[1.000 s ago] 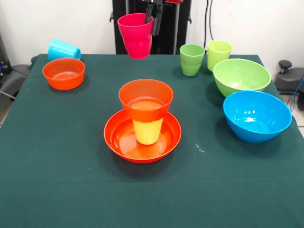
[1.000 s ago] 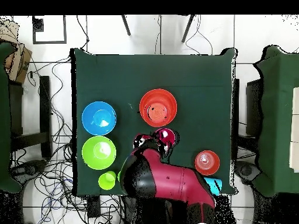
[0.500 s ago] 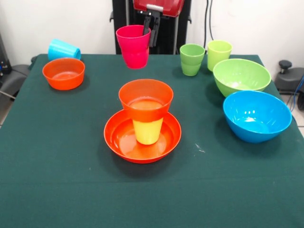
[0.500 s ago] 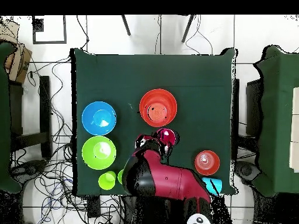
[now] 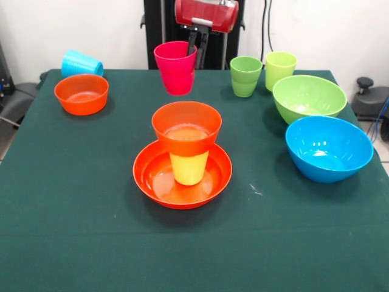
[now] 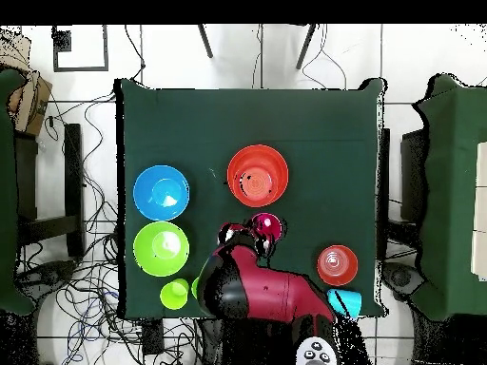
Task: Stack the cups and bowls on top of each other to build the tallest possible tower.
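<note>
The jaws of the gripper (image 5: 196,44) are clamped over the rim of the pink cup (image 5: 176,67), 1 finger inside and 1 outside, and the cup hangs upright in the air above the green tabletop (image 5: 73,201), behind the tower (image 5: 186,146). That tower is 3 pieces: the wide orange bowl (image 5: 182,176) as base, a yellow cup (image 5: 188,167) standing in it, and a small orange bowl (image 5: 186,126) seated on the cup. From above, the pink cup (image 6: 267,226) sits just beside the wide orange bowl (image 6: 258,175), with the red arm (image 6: 271,295) reaching in behind it. Around it, well apart, stand another small orange bowl (image 5: 81,93) with a sky blue cup (image 5: 81,63) lying on its side just behind, 2 light green cups (image 5: 245,76) (image 5: 279,68), the lime green bowl (image 5: 309,97) and the large blue bowl (image 5: 329,148). Nothing stands between cup and tower.
</note>
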`<state>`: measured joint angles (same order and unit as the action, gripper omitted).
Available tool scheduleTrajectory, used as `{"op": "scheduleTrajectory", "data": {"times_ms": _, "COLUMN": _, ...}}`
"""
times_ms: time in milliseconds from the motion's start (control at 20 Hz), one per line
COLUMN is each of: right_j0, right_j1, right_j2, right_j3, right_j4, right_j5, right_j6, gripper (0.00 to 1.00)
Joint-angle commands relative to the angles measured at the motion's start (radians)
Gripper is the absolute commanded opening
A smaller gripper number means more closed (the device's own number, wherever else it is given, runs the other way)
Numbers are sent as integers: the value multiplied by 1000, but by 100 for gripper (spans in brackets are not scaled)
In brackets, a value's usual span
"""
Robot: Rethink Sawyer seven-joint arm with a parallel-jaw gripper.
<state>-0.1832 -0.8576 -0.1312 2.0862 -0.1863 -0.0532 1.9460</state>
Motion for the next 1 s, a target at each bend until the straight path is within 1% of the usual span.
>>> {"op": "scheduleTrajectory", "data": {"times_ms": 50, "right_j0": 6, "right_j1": 32, "right_j2": 45, "right_j3": -45, "right_j4": 30, "right_j5": -11, "right_j6": 147, "gripper": 0}}
{"op": "scheduleTrajectory", "data": {"times_ms": 350, "right_j0": 11, "right_j1": 42, "right_j2": 50, "right_j3": -62, "right_j4": 38, "right_j5": -3, "right_j6": 146, "gripper": 0}}
{"op": "scheduleTrajectory", "data": {"times_ms": 650, "right_j0": -8, "right_j1": 68, "right_j2": 71, "right_j3": -86, "right_j4": 34, "right_j5": -10, "right_j6": 140, "gripper": 0}}
{"op": "scheduleTrajectory", "data": {"times_ms": 800, "right_j0": -4, "right_j1": 66, "right_j2": 67, "right_j3": -97, "right_j4": 36, "right_j5": -3, "right_j6": 137, "gripper": 0}}
{"op": "scheduleTrajectory", "data": {"times_ms": 1000, "right_j0": -15, "right_j1": 71, "right_j2": 80, "right_j3": -109, "right_j4": 31, "right_j5": 1, "right_j6": 132, "gripper": 0}}
